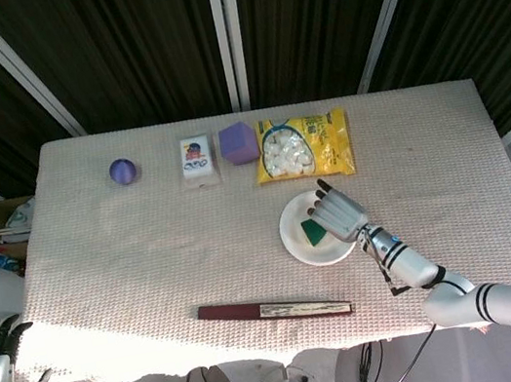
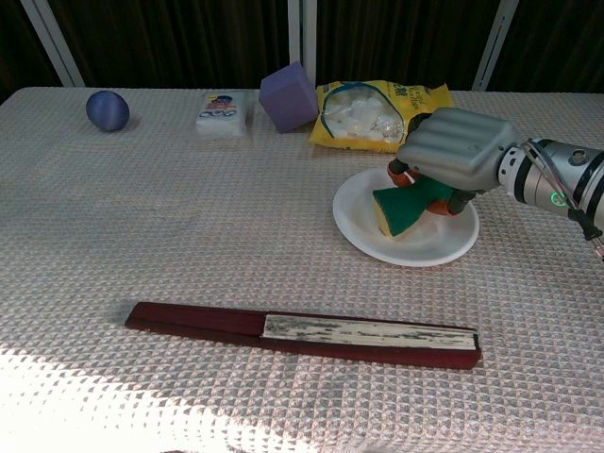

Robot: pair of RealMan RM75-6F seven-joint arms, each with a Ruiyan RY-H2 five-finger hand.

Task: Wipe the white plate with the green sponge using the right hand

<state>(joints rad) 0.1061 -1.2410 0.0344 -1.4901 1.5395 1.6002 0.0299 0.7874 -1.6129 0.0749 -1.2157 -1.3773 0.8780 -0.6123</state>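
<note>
Fingers (image 2: pixel 406 173) of right hand (image 2: pixel 453 148) curled around green sponge (image 2: pixel 404 209), pressing it onto white plate (image 2: pixel 444 247).

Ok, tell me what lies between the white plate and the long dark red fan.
Nothing: in the chest view only bare woven tablecloth separates the white plate from the closed fan. The head view shows the same gap.
</note>
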